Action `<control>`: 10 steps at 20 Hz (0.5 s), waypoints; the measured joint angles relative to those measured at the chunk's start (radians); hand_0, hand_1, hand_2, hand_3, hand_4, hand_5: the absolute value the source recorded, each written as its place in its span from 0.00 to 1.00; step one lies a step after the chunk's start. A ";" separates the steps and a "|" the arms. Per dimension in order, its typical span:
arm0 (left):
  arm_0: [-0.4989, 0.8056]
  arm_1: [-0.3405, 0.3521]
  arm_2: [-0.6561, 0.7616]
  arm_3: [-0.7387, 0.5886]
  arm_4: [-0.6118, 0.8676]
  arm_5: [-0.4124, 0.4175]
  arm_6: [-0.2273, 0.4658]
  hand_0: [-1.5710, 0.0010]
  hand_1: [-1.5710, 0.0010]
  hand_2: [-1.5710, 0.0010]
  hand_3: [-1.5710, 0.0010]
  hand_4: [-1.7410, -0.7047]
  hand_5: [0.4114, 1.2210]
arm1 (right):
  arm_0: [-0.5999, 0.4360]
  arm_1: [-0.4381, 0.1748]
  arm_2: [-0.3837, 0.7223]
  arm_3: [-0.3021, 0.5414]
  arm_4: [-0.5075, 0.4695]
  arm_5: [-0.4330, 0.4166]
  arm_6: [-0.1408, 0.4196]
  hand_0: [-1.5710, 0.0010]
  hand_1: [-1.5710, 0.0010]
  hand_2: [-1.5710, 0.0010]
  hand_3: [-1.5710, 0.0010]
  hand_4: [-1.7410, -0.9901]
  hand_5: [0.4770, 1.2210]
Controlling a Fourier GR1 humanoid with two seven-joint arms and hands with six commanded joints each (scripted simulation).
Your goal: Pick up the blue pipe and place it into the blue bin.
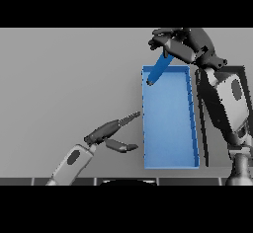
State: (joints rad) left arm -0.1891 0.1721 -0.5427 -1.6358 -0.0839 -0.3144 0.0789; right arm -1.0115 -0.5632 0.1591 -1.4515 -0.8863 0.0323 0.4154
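The right hand [174, 43] has its fingers curled around the top of the blue pipe [158, 69]. The short, straight pipe hangs tilted below the hand, its low end over the blue bin's [170, 164] far corner. The left hand [109, 133] rests open beside the bin.

We have a single head view, looking steeply down from above at the grey table [59, 79]. It sits close enough that the blue bin [170, 164] fills much of the right half.
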 measured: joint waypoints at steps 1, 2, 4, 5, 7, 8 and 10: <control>-0.009 -0.006 0.001 0.015 -0.001 0.000 0.015 1.00 1.00 1.00 1.00 0.81 0.10 | 0.028 -0.008 -0.002 0.022 0.000 -0.002 0.006 0.00 0.00 0.00 0.00 0.00 0.86; -0.012 -0.003 0.005 0.005 0.006 -0.003 0.015 1.00 1.00 1.00 1.00 0.81 0.10 | 0.075 -0.012 -0.001 0.045 0.009 -0.009 -0.002 0.00 0.00 0.00 0.00 0.00 0.86; -0.009 0.005 0.008 0.008 0.004 -0.004 0.011 1.00 1.00 1.00 1.00 0.82 0.09 | 0.137 -0.019 0.019 0.046 0.020 -0.024 0.012 0.00 0.00 0.00 0.00 0.00 0.87; -0.015 -0.006 0.012 0.012 0.013 -0.002 0.030 1.00 1.00 1.00 1.00 0.82 0.08 | 0.173 -0.019 0.032 0.039 0.028 -0.038 0.016 0.00 0.00 0.00 0.00 0.00 0.87; -0.009 -0.004 0.009 0.013 0.009 -0.001 0.018 1.00 1.00 1.00 1.00 0.82 0.08 | 0.235 -0.026 0.055 0.041 0.043 -0.080 0.044 0.00 0.00 0.00 0.00 0.00 0.86; -0.019 -0.006 0.011 0.025 0.010 -0.006 0.020 1.00 1.00 1.00 1.00 0.82 0.07 | 0.266 -0.022 0.067 0.032 0.039 -0.108 0.063 0.00 0.00 0.00 0.00 0.00 0.86; -0.002 -0.011 0.002 0.018 0.007 -0.002 0.004 1.00 1.00 1.00 1.00 0.83 0.07 | 0.337 -0.034 0.092 0.015 0.032 -0.142 0.120 0.00 0.00 0.00 0.00 0.00 0.86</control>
State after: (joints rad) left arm -0.1914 0.1608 -0.5404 -1.6180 -0.0765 -0.3163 0.0828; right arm -0.6740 -0.5967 0.2510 -1.4365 -0.8539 -0.1099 0.5353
